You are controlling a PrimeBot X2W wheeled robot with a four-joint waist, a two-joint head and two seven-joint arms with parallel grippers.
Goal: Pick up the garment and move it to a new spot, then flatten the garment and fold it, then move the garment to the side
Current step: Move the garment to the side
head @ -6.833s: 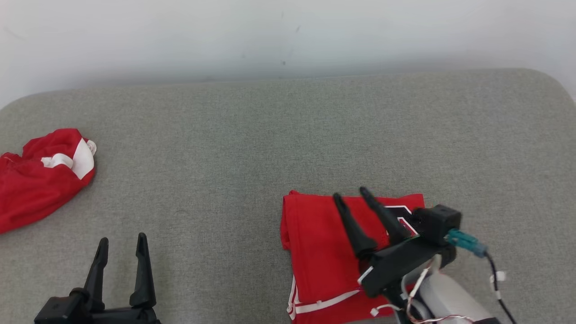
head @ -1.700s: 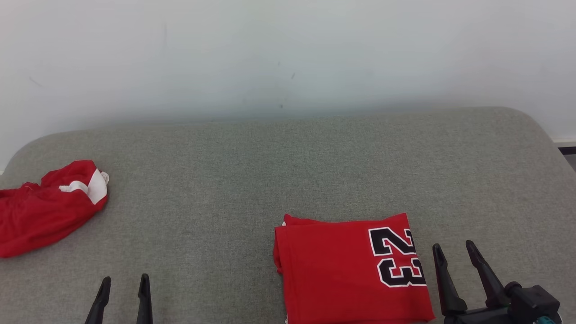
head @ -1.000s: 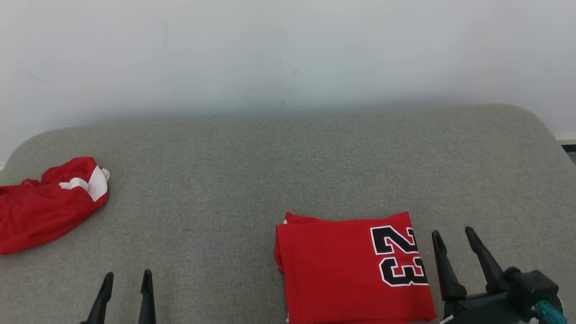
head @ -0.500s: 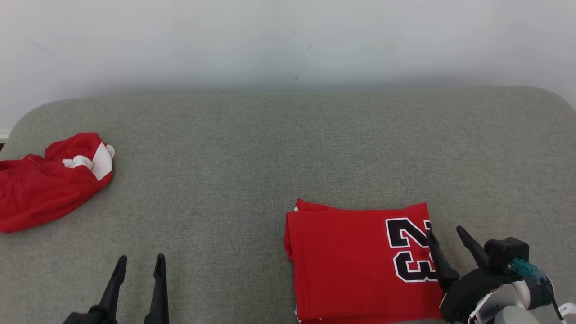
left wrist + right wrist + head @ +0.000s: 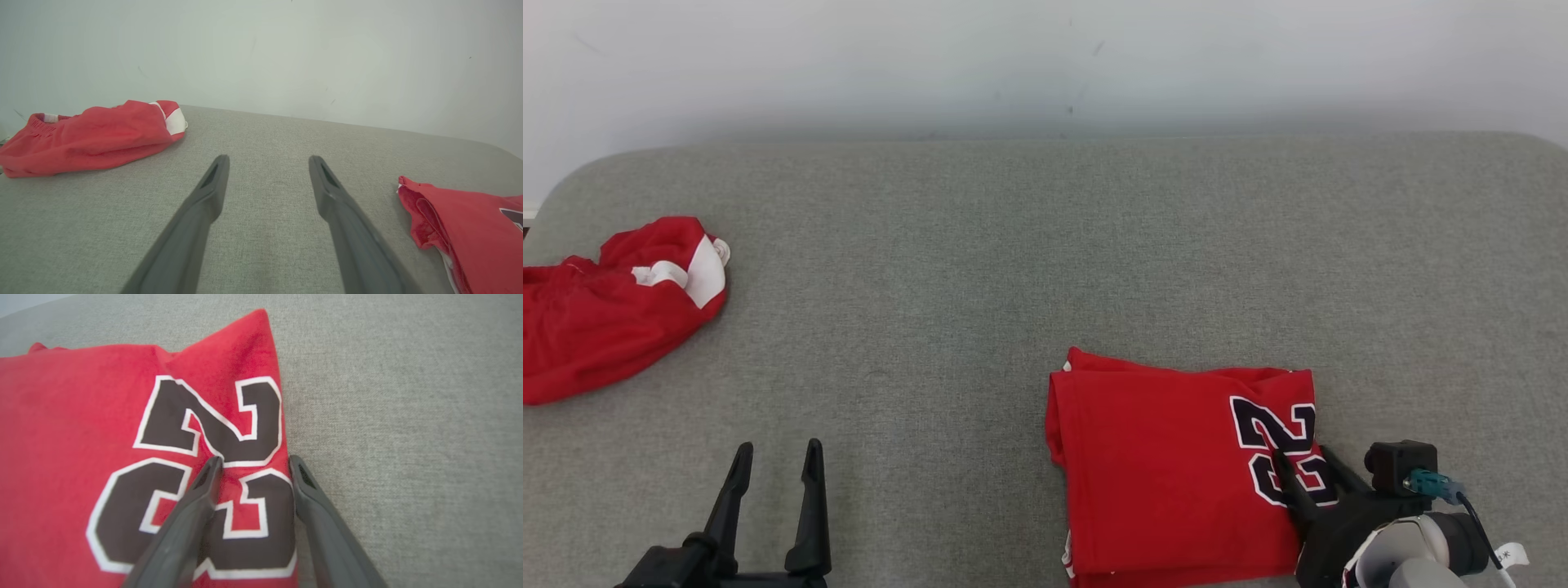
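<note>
Right gripper jaws apart, straddling the right edge of the folded garment, lower right of head view: one finger on the "23", the other just off it over the grey cushion. Get under all layers before closing, then lift level. Left gripper jaws apart, idle, lower left.

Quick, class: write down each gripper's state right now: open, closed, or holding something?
Left gripper: open, holding nothing.
Right gripper: open, fingers astride the right edge of the folded red jersey, not clamped on it.
</note>
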